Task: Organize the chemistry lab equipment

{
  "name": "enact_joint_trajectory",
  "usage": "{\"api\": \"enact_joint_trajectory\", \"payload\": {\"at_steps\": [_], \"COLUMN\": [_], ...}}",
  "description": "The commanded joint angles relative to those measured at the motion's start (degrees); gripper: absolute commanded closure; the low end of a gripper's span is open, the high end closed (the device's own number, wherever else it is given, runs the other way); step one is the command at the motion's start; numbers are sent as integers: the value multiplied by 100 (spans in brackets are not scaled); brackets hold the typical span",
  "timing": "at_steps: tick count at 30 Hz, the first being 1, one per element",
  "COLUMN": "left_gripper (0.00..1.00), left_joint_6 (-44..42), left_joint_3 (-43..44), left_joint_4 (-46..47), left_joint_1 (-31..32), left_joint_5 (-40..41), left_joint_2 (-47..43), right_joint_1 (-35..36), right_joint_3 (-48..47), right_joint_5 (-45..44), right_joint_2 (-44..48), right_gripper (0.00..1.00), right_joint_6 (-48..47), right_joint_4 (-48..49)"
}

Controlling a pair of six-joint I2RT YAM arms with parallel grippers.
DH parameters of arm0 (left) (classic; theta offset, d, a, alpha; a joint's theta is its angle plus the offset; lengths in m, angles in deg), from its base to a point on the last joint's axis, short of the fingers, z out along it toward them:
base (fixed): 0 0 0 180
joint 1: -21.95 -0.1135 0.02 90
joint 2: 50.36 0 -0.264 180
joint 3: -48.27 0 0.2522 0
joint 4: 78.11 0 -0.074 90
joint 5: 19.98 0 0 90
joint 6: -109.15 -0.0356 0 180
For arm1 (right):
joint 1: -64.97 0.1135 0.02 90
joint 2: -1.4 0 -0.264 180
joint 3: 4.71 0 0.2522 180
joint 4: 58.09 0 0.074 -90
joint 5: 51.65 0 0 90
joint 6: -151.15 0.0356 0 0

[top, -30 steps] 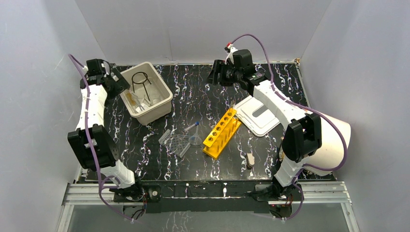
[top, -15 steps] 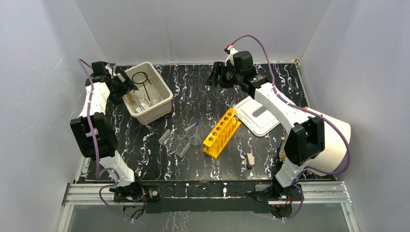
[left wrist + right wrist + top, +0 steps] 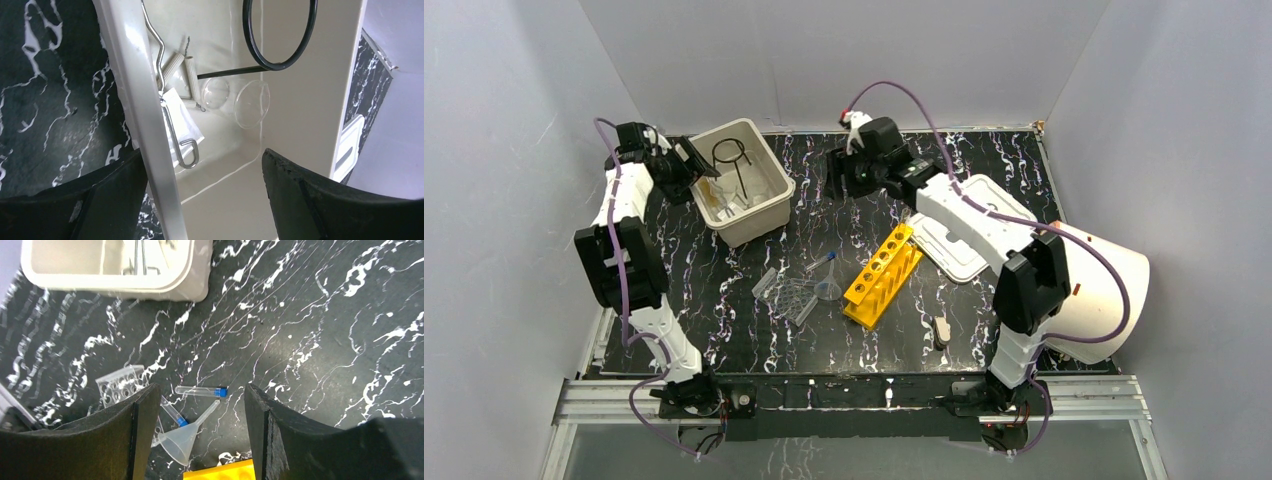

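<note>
— Which claw stood nearer the loose pieces?

— The right gripper (image 3: 201,388), fingers spread wide and holding nothing, above the marbled table (image 3: 325,340). Directly under the gap lay a blue-capped tube (image 3: 196,390). Its long axis ran from one finger toward the other, so I judged a wrist turn would be needed before the fingers could close across it.

— And around the tube?

— A clear funnel (image 3: 184,441) just beside it on the near side, spout slanting up toward the tube. A second capped tube (image 3: 172,412) touched the funnel's mouth. The clear ridged tray (image 3: 120,386) sat to one side and the yellow six-hole tube rack (image 3: 882,275) to the other, all lying flat and apart from the beige bin (image 3: 769,200).

— The left gripper (image 3: 202,155)?

— Also spread wide. It straddled the bin's near wall, one finger outside and one inside, the wall close against the outer finger. Whether they touched, I could not tell.

— What was in the bin?

— The black wire loop (image 3: 267,66), two clear dishes (image 3: 252,102) and a thin bent metal tool (image 3: 172,130) leaning on the wall.
</note>
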Motion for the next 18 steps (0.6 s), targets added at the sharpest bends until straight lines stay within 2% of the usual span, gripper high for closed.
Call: {"api": "enact_joint_trajectory", "payload": {"at_steps": [1,7,12,13,16,18], "left_gripper": [21,17,12,11,10,10], "left_joint_6": [7,-33,-102,-110,-100,-102], "left_joint_3": [404,560,473,426,289,169], "left_joint_4": [108,-215,-409,-427,-511,-536], "left_joint_1": [158,164,165,164,164,164], "left_joint_5": [-563,103,689,765,1024,1204], "left_joint_2": [140,9,-505,-641,-1021,-1286], "right_joint_1": [394,883,1021,1035,1075,1081], "right_joint_3": [-340,-341,-564,-636,-959,-1247], "right_joint_5": [-642,-1114,-1390,-1401,-1548,-1713], "right_joint_2": [-319,-561,-821,-916,-1257,-1571], "right_gripper": [30,28,28,29,40,42], "right_joint_6": [-660,-1017,-92,120,523,755], "right_joint_4": [-380,-903,-1701,-1865,-2380,-2772]}}
